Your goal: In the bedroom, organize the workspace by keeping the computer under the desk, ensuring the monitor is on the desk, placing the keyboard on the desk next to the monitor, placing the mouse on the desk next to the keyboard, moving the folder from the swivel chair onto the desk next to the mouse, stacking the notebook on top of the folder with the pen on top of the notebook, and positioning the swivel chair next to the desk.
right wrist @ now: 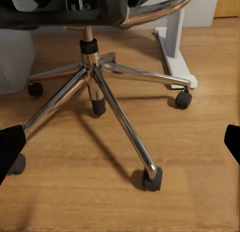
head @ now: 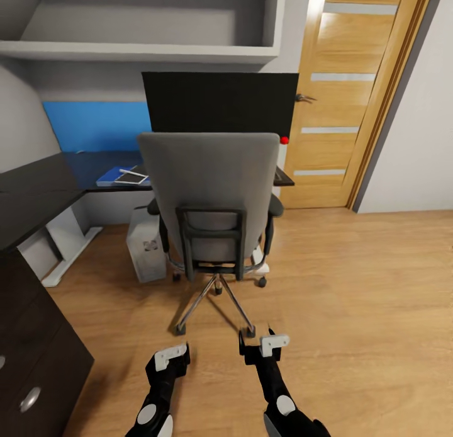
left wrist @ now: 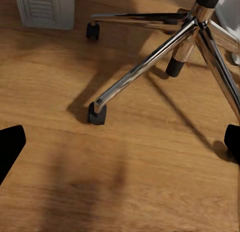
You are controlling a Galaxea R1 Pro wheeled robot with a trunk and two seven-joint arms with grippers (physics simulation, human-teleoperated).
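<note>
Both claws hang low over the wooden floor, jaws spread wide with nothing in them. The right claw sits just short of the chair's nearest castor; the left claw is a touch further back and off to that side. So the chair is straight ahead of both, its back turned toward them, and I'd say the right arm is the closer one if it's about to get nudged in.

Chair's a grey fabric job, tall flat backrest with a black frame, black armrests, and a shiny chrome five-star base on little black castors. Smooth floor, so I'd expect it to roll easily.

Beyond the chair is the glossy black tabletop, L-shaped, running off to the left-claw side. The monitor stands on it right behind the backrest, wide and matte black. Left of the chair, further out on the tabletop, lies the blue folder with a thin greyish notebook on it. The pale pen seems to lie across that. The silver computer stands underneath.
</note>
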